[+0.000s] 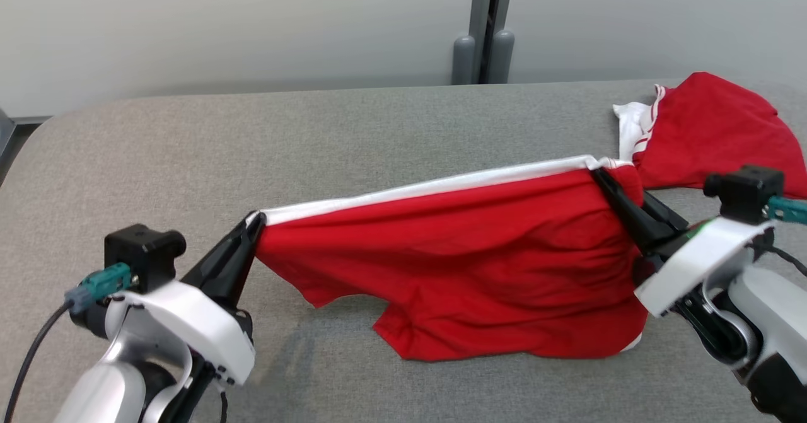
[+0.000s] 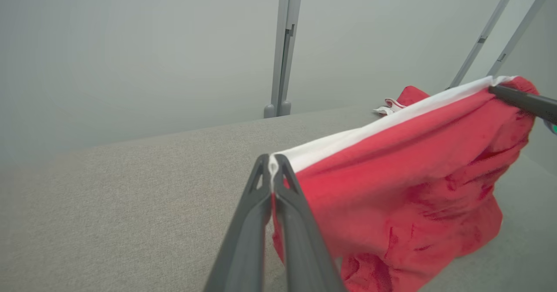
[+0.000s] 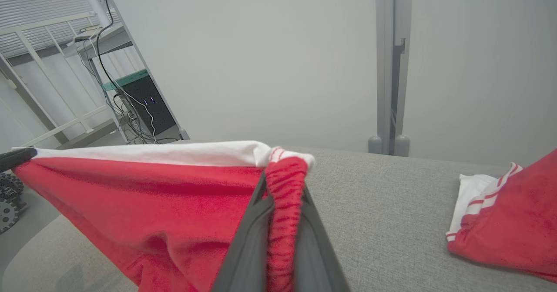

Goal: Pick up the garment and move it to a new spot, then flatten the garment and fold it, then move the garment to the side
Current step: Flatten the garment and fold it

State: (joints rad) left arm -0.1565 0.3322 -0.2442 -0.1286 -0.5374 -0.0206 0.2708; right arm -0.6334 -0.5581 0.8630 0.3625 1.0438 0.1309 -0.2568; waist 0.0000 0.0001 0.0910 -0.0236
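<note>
Holding the red garment [image 1: 479,265] stretched by its white-trimmed edge, we have left pincer [image 1: 255,218] clamped on one corner, right pincer [image 1: 597,173] on the other. Lower part sags onto the grey tabletop [image 1: 252,145] before us.

No text, label, brand, number or sign could be read in any view. The garment [image 1: 479,265] showed plain red cloth with a white band. The dark equipment box [image 3: 145,105] in the background of the right wrist view showed two small lights, and any lettering on it was too small to make out.
</note>
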